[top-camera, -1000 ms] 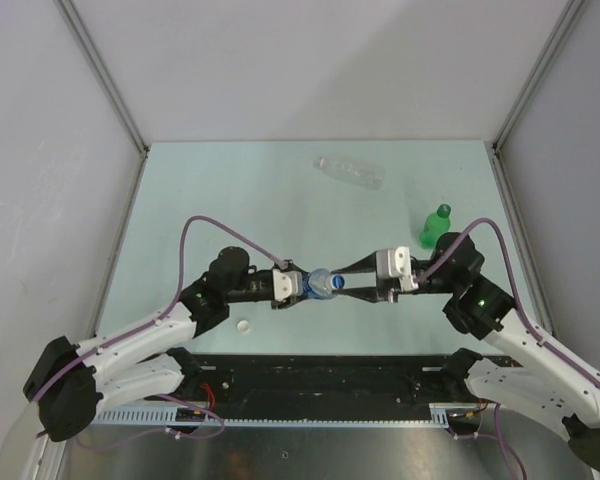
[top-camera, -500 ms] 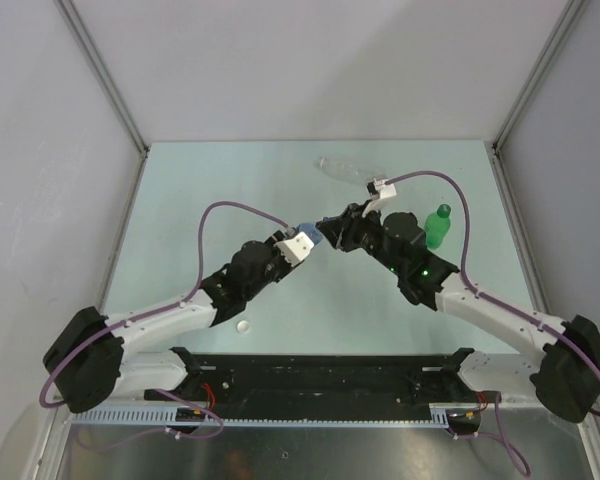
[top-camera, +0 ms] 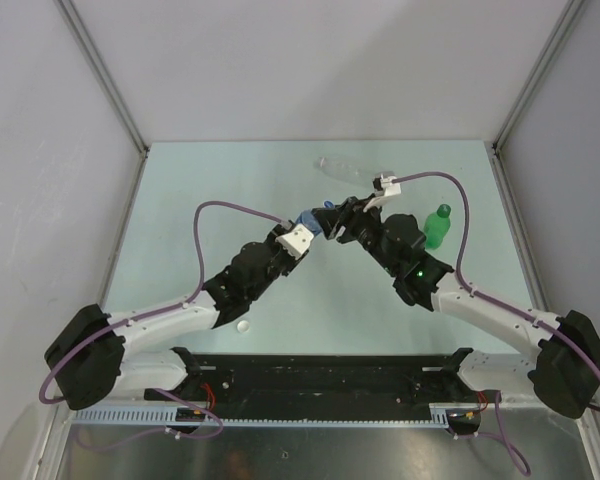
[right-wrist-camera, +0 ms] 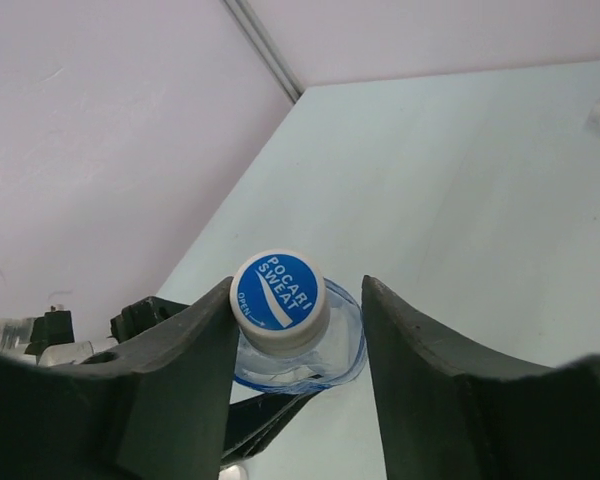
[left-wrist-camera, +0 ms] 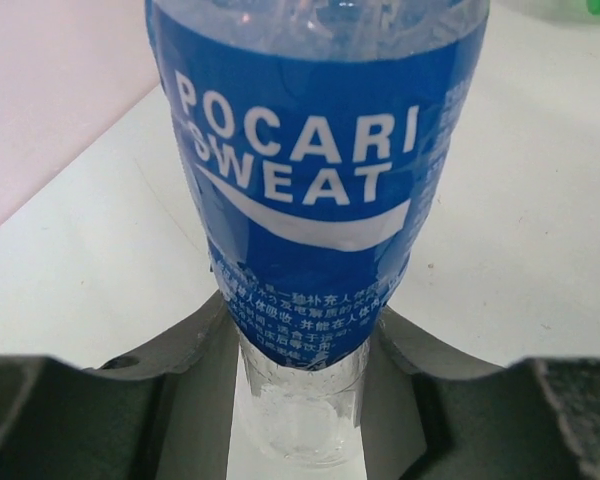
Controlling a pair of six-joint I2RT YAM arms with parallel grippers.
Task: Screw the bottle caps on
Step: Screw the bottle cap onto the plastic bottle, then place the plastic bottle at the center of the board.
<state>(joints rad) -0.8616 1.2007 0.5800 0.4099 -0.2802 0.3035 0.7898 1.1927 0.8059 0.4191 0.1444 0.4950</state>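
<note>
- One pale green table [top-camera: 180, 200] carries everything. The Pocari bottle [left-wrist-camera: 315, 180] is over its middle, and every place below is given from that bottle.
- Two arms reach that bottle from opposite sides: the left arm [top-camera: 170, 320] from the near left and the right arm [top-camera: 480, 300] from the near right. Their tips meet at it.
- The left gripper [left-wrist-camera: 302, 335] is clamped on the bottle's clear end below the label, with one finger pressed to each side.
- The right gripper [right-wrist-camera: 300, 290] straddles the bottle's top with its jaws parted. One finger lies against the cap and the other stands off with a visible gap, so it grips nothing.
- The Pocari bottle is clear plastic with a blue wrap. White capitals read "POCARI SWEAT" over a white swoosh, and the fine Chinese print beneath is too small to read. The bottle is tilted, mouth end towards the right arm; it is held clear of the table.
- The green bottle [top-camera: 437, 228] stands upright well to the right of the Pocari bottle, past the right arm's wrist.
- The unlabelled bottle [top-camera: 338, 167] lies on its side near the Pocari bottle, on the far side of it, partly hidden by the right wrist.
- The printed cap [right-wrist-camera: 278, 290] sits on the Pocari bottle's neck. It has a white rim and a blue top that reads "POCARI SWEAT" in white.
- The loose white cap [top-camera: 243, 325] lies on the table well to the near left of the Pocari bottle, beside the left arm.
</note>
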